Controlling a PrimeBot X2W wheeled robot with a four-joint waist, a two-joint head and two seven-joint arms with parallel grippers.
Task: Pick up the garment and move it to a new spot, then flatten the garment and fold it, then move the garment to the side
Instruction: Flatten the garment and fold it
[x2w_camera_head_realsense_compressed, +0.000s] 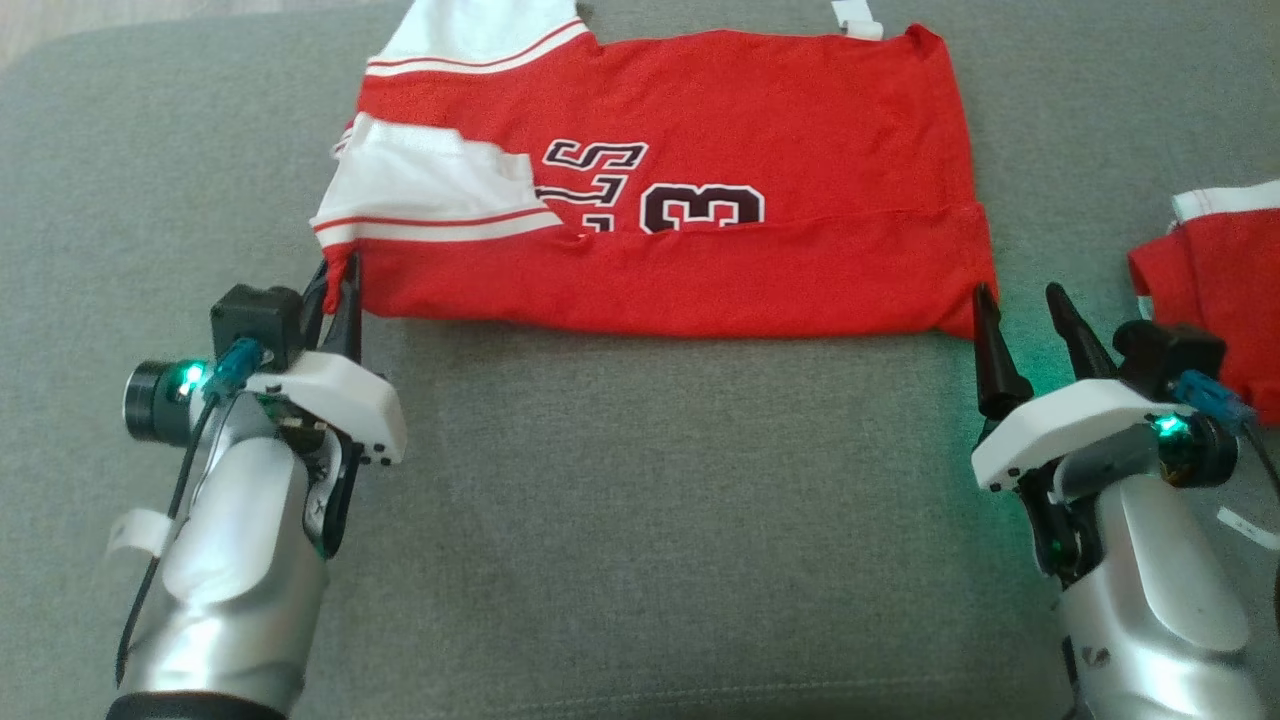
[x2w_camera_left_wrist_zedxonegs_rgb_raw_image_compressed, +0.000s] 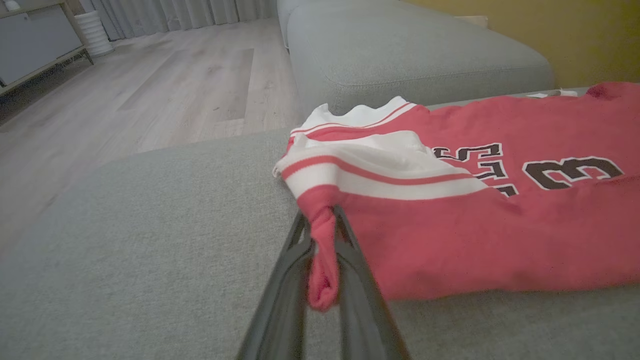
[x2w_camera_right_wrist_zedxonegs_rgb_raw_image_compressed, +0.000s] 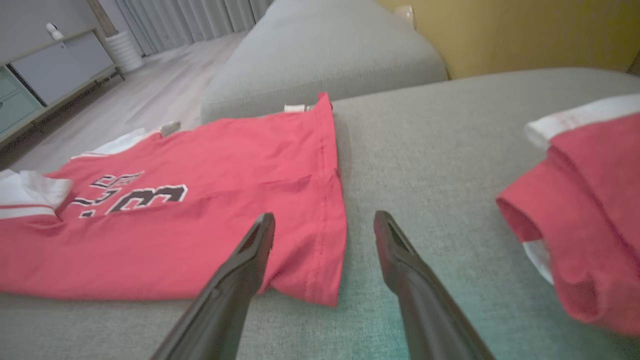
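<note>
The garment (x2w_camera_head_realsense_compressed: 700, 170) is a red jersey with white striped trim and dark numbers, lying partly folded on the grey cushion. My left gripper (x2w_camera_head_realsense_compressed: 340, 285) is shut on its near left corner. In the left wrist view a pinch of the garment's (x2w_camera_left_wrist_zedxonegs_rgb_raw_image_compressed: 450, 220) red cloth sits between the fingers (x2w_camera_left_wrist_zedxonegs_rgb_raw_image_compressed: 290, 270) of the left gripper (x2w_camera_left_wrist_zedxonegs_rgb_raw_image_compressed: 322, 220). My right gripper (x2w_camera_head_realsense_compressed: 1020, 300) stands open at the near right corner. In the right wrist view the right gripper (x2w_camera_right_wrist_zedxonegs_rgb_raw_image_compressed: 325, 225) straddles the hem of the garment (x2w_camera_right_wrist_zedxonegs_rgb_raw_image_compressed: 200, 220), one finger (x2w_camera_right_wrist_zedxonegs_rgb_raw_image_compressed: 250, 255) over the cloth, the other over bare cushion.
A second red and white garment (x2w_camera_head_realsense_compressed: 1215, 270) lies bunched at the right edge of the cushion (x2w_camera_head_realsense_compressed: 640, 520). Another grey cushion (x2w_camera_left_wrist_zedxonegs_rgb_raw_image_compressed: 410, 55) sits beyond the jersey. Wooden floor (x2w_camera_left_wrist_zedxonegs_rgb_raw_image_compressed: 150, 90) and a low cabinet (x2w_camera_right_wrist_zedxonegs_rgb_raw_image_compressed: 55, 70) lie past the left side.
</note>
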